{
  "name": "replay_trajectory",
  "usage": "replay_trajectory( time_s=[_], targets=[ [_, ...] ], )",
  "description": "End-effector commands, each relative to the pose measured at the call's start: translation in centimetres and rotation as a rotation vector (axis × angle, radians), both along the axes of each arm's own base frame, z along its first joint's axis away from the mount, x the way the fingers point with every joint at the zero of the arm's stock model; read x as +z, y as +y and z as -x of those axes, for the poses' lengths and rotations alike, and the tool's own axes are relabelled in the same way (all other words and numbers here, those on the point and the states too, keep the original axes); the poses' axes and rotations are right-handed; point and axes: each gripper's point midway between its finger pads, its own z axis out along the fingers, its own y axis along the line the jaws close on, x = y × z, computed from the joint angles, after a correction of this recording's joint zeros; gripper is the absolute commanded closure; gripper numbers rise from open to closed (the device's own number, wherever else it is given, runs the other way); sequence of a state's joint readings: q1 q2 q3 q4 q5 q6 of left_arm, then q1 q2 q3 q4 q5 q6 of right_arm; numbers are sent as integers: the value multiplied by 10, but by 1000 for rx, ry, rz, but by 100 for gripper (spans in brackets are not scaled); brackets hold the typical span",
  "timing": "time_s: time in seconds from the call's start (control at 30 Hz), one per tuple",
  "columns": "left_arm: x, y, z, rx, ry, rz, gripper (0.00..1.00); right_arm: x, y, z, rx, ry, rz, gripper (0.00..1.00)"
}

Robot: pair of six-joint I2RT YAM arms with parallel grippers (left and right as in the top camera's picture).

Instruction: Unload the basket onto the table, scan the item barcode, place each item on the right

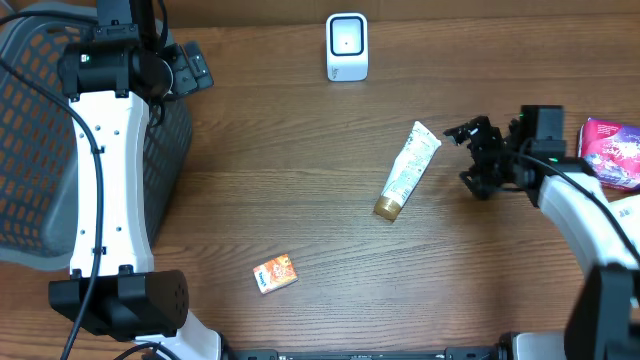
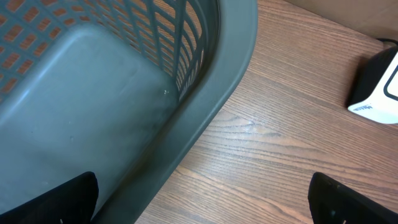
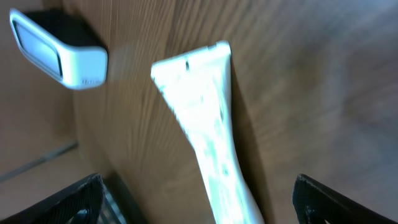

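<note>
A white tube with a gold cap [image 1: 408, 170] lies slanted on the wooden table, right of centre. Just to its right my right gripper [image 1: 470, 157] hovers open, its jaws facing the tube's flat end and not touching it. The blurred right wrist view shows the tube [image 3: 205, 124] running down between the two black fingertips [image 3: 342, 199] with wide gaps on both sides. The white barcode scanner [image 1: 347, 46] stands at the back centre; the scanner [image 3: 59, 46] also appears beyond the tube. My left gripper [image 1: 203, 68] is open and empty beside the basket.
A grey mesh basket [image 1: 30, 150] fills the left edge; its rim [image 2: 205, 106] lies under my left gripper [image 2: 202, 205]. A small orange box [image 1: 275, 273] lies near the front. A pink packet [image 1: 612, 150] sits at the right edge behind the right arm.
</note>
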State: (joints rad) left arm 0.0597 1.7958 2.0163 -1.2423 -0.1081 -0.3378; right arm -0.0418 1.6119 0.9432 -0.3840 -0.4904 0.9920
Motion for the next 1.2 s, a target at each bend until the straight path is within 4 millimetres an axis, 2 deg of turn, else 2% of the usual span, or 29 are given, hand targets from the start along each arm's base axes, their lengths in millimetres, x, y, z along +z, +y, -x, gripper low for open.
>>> replay_trajectory(
  time_s=[0.0, 0.1, 0.2, 0.33, 0.4, 0.5, 0.6, 0.77, 0.87, 0.9, 0.97, 1.03, 1.07, 1.1, 1.13, 1.17],
  targets=[
    [-5, -1, -1, -4, 14, 4, 0, -21, 12, -9, -61, 66, -74, 3],
    [-5, -1, -1, -4, 14, 4, 0, -43, 7, -14, -83, 89, -45, 3],
    [-5, -1, -1, -4, 14, 4, 0, -56, 7, -22, -39, 52, -15, 3],
    [-5, -1, -1, -4, 14, 4, 0, -73, 16, -18, -19, 90, -13, 3],
    [-5, -1, -1, -4, 14, 4, 0, -75, 21, -22, 15, 58, -1, 3],
    [-5, -1, -1, -4, 14, 4, 0, -59, 39, -40, 237, -179, 114, 2],
    [-5, -1, -1, -4, 14, 4, 0, -57, 48, -40, 320, -229, 160, 0],
    [-5, -1, -1, -4, 14, 4, 0, -75, 30, -34, 348, -192, 331, 0],
    [-5, -1, -1, -4, 14, 4, 0, -77, 26, -34, 362, -196, 364, 0],
    [-5, -1, -1, -4, 14, 4, 0, -76, 26, -35, 359, -200, 367, 2],
    [-5, -1, -1, -4, 14, 4, 0, -77, 21, -36, 347, -195, 391, 24],
    [-5, -1, -1, -4, 14, 4, 0, -77, 22, -36, 352, -197, 394, 32],
    [-5, -1, -1, -4, 14, 4, 0, -77, 23, -36, 364, -203, 400, 33],
    [-5, -1, -1, -4, 14, 4, 0, -77, 23, -36, 374, -209, 406, 28],
    [-5, -1, -1, -4, 14, 4, 0, -76, 24, -37, 399, -224, 416, 20],
    [-5, -1, -1, -4, 14, 4, 0, -74, 26, -37, 447, -240, 428, 0]
  ],
)
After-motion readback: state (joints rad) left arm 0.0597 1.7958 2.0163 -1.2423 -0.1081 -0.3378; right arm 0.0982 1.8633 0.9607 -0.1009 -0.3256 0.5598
